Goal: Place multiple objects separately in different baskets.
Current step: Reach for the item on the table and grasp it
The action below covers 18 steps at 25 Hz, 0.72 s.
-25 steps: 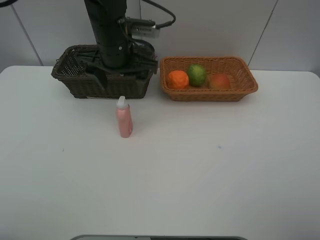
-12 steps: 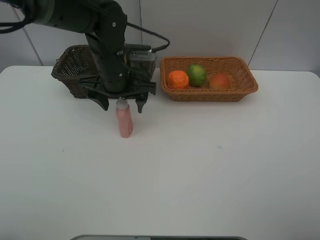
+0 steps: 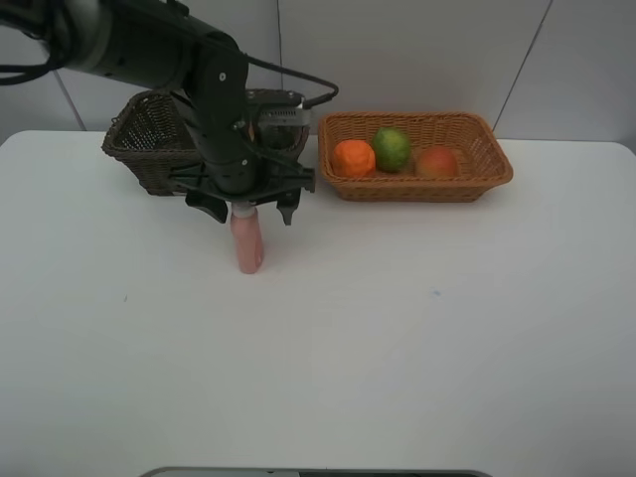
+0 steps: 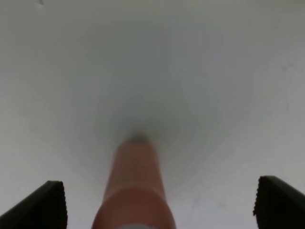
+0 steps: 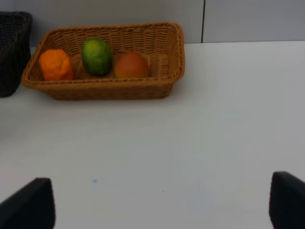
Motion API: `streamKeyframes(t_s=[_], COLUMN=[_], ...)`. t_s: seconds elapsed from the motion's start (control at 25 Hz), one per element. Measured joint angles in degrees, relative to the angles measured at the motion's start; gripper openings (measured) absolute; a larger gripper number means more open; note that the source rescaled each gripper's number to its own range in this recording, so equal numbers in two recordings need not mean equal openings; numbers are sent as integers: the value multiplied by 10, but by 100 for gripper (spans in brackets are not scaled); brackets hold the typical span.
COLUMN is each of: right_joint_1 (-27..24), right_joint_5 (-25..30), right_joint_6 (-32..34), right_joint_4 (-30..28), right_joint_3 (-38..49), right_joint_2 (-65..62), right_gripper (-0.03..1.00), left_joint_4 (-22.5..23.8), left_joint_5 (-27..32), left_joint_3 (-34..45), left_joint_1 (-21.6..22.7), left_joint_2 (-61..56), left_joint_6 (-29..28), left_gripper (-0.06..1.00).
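Once the left gripper [image 3: 251,210] had come down over the pink bottle [image 3: 246,241], its jaws stood wide apart on either side of the cap, not yet gripping. That bottle stood upright on the table [image 3: 397,328] just in front of the dark basket, apparently next to go in. Beside that basket, the tan basket [image 3: 477,174] held the tangerine [image 3: 353,158], lime [image 3: 392,148] and peach [image 3: 436,161]; the right gripper [image 5: 162,205] hung open, idle.
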Motion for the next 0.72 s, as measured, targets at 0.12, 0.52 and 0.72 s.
streamKeyframes(t_s=[0.12,0.52,0.72], right_joint_1=[0,0,0], right_joint_5=[0,0,0], right_joint_6=[0,0,0], right_joint_4=[0,0,0], right_joint_3=[0,0,0], right_joint_2=[0,0,0], right_gripper=[100,100,100], left_joint_4=[1,1,1], left_joint_5=[3,8,12], left_joint_3=[1,1,1], left_joint_1=[0,0,0], left_joint_2=[14,31,33], left_joint_6=[-1,-1,-1], left_gripper=[100,79,39])
